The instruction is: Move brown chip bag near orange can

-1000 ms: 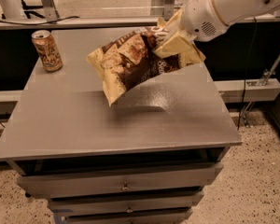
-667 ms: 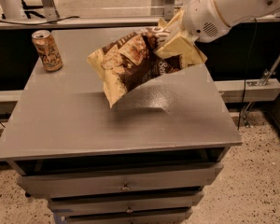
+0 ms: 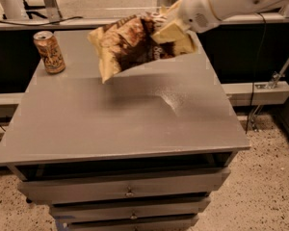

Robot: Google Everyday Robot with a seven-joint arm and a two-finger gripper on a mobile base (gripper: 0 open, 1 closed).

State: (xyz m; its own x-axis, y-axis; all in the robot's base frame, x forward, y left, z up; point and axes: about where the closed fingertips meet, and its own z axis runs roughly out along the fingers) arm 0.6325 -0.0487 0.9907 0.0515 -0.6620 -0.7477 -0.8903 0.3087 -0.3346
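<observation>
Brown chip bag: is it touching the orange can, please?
Apart. Camera view shows bare table between orange can and brown chip bag, held aloft by the gripper at its right end.

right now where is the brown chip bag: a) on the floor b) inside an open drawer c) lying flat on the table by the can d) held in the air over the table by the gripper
D: the gripper, over the table's back right, is shut on the brown chip bag, which hangs clear of the table, apart from the orange can.
</observation>
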